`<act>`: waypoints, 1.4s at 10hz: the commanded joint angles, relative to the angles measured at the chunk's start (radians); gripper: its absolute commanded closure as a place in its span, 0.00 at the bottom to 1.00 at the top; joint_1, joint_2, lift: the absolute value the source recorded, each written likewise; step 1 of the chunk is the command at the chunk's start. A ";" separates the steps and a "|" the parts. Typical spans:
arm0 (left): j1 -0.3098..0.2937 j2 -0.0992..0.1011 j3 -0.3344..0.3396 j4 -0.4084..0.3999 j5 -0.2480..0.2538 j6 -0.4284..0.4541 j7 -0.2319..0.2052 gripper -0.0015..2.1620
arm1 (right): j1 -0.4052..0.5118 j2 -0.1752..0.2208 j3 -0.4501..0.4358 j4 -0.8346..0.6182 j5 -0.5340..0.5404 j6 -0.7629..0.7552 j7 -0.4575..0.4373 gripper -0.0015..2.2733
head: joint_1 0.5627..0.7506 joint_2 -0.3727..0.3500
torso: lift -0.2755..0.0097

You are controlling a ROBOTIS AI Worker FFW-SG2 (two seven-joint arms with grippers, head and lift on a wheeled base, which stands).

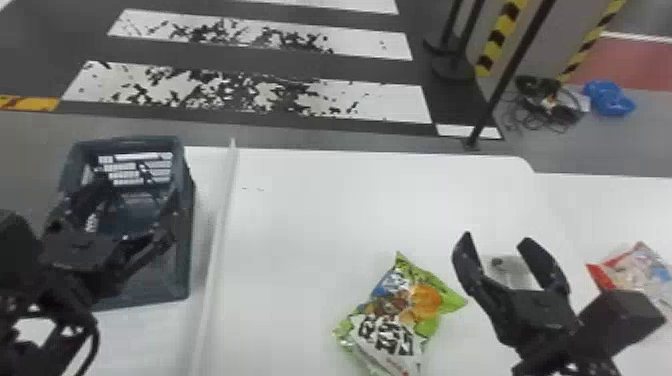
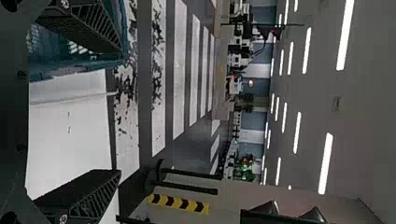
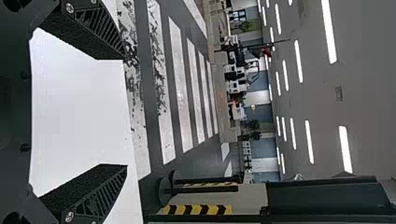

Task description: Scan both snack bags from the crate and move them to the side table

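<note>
Over the dark crate (image 1: 172,275) at the left, my left gripper (image 1: 137,192) stands open; in the left wrist view, part of the crate (image 2: 84,65) shows beside one finger of this left gripper (image 2: 120,111). A green snack bag (image 1: 425,305) lies on the white table, right of the middle. To its right, my open right gripper (image 1: 496,240) is above the table with a small pale object (image 1: 510,267) seen between its fingers. A red and white snack bag (image 1: 637,270) lies at the far right, partly behind the right arm. The right wrist view has the right gripper (image 3: 125,112) holding nothing.
A raised white strip (image 1: 215,245) runs between the crate and the green bag. The white table (image 1: 380,200) meets another white surface (image 1: 615,205) at the right. Beyond are a black pole (image 1: 505,80), cables and a blue bundle (image 1: 607,97) on the floor.
</note>
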 commanded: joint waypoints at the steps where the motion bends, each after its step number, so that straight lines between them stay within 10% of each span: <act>1: 0.059 0.011 0.071 -0.025 0.049 -0.028 -0.020 0.03 | 0.003 0.014 0.011 0.007 0.074 0.004 0.000 0.04 | 0.70 0.43 | 0.86; 6: 0.105 0.012 0.131 0.004 0.091 -0.062 -0.081 0.03 | 0.082 0.037 0.065 -0.090 0.096 0.353 0.199 0.05 | 0.70 0.70 | 0.86; 14: 0.084 0.001 0.135 0.084 0.112 -0.111 -0.102 0.03 | 0.091 0.011 0.323 0.062 0.613 0.258 0.057 0.04 | 0.70 0.97 | 0.86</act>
